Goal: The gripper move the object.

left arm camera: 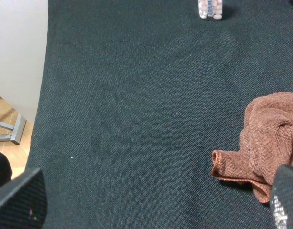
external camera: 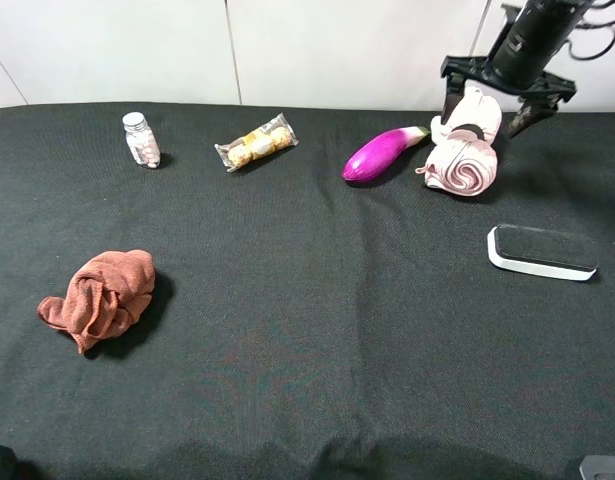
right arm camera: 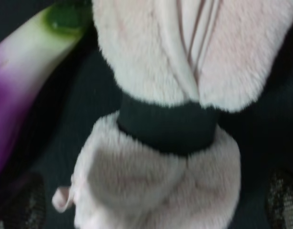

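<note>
Black cloth-covered table (external camera: 307,340) is seen from above. On the left side, a crumpled rust-brown towel (external camera: 99,297) lies near the front; in the left wrist view it (left arm camera: 267,143) sits just beside one dark fingertip (left arm camera: 285,198), not touched. The left gripper (left arm camera: 156,210) is held well above bare cloth, jaws wide apart, nothing between them. The left arm itself is barely seen in the high view.

At the far left back, a small clear bottle with a white cap (external camera: 141,139) stands upright; its lower part (left arm camera: 209,8) is also caught by the left wrist camera. Right of it, a clear-wrapped packet of yellow snacks (external camera: 255,142) lies at an angle, well apart from the bottle.

Right of centre, a glossy purple eggplant with a pale green stem (external camera: 381,153) lies tilted, stem end pointing at the pink plush toy (external camera: 465,150). The plush toy is at the back right, just beside the stem (right arm camera: 65,19), upper part raised, lower rolled part on the cloth. Close up, soft pink fur with a dark band across the middle (right arm camera: 167,129) is shown.

The right arm comes down steeply from the upper right corner, the right gripper (external camera: 492,100) pointed downward over the toy's upper part. Jaws are spread either side of it; whether the toy is actually pinched cannot be told.

Nearer the front right, a black rectangular block with a white edge (external camera: 542,252) lies flat, apart from the toy.
</note>
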Tool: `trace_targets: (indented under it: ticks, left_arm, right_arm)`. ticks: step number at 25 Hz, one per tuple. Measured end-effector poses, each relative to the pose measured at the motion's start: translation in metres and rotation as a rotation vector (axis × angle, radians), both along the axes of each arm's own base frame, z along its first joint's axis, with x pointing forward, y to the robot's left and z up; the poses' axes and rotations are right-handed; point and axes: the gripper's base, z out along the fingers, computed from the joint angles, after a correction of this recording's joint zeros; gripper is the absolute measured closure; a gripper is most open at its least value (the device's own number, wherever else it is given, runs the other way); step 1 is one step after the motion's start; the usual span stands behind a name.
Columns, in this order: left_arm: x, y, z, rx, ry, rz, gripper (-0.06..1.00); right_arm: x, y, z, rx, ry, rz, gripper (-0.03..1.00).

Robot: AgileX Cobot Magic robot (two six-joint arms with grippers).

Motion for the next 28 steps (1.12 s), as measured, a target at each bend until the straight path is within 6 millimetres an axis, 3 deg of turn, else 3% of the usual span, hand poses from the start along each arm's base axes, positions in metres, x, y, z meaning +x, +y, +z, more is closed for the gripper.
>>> trace_targets:
  ticks: [8,15,22,28]
  left_arm:
    - [0.0,0.0,0.0,0.0,0.0,0.0,-0.05]
    - [0.0,0.0,0.0,0.0,0.0,0.0,-0.05]
    - [0.0,0.0,0.0,0.0,0.0,0.0,-0.05]
    - [0.0,0.0,0.0,0.0,0.0,0.0,-0.05]
  right_arm:
    - [-0.021,-0.004,0.042,-0.03,0.025,0.038,0.27]
    - [-0.038,-0.008,0.084,-0.045,-0.063,0.067,0.27]
    - [-0.079,-0.013,0.113,-0.046,-0.096,0.067,0.27]
    - [-0.127,-0.018,0.136,-0.044,-0.136,0.069,0.27]
